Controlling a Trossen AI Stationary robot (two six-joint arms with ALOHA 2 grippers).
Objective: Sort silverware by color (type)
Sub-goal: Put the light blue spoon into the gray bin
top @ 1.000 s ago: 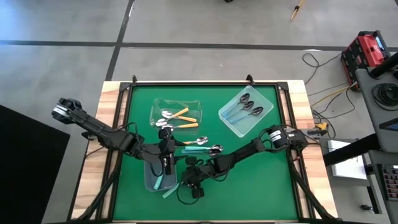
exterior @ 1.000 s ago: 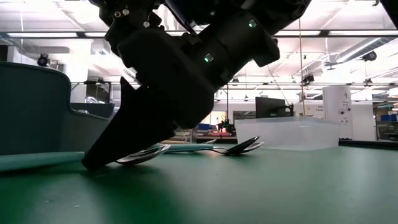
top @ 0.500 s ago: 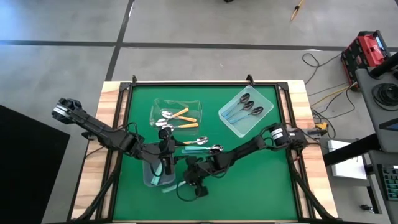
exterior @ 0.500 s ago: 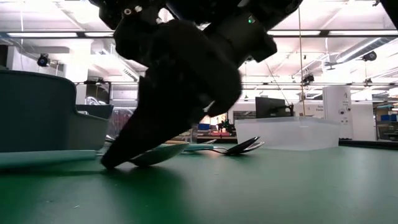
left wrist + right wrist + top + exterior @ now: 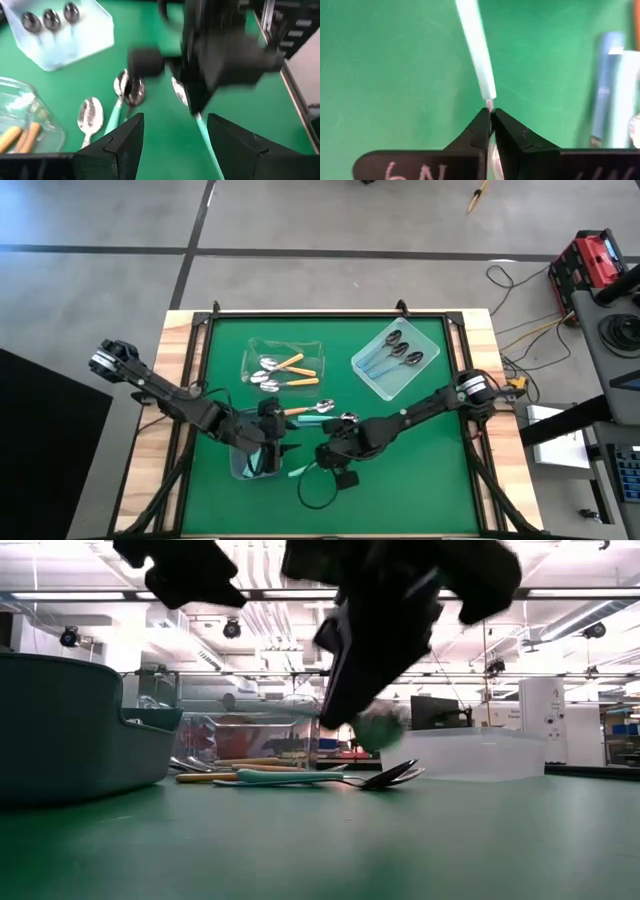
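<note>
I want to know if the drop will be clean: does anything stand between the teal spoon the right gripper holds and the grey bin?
Yes, the left gripper. The right gripper holds the teal spoon beside the grey bin; the left gripper hovers open over the bin's near edge.

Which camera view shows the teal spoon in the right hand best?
The right wrist view: the right hand pinches the teal spoon at its neck. The left wrist view shows it blurred, the high view only its handle, the low view its bowl.
</note>
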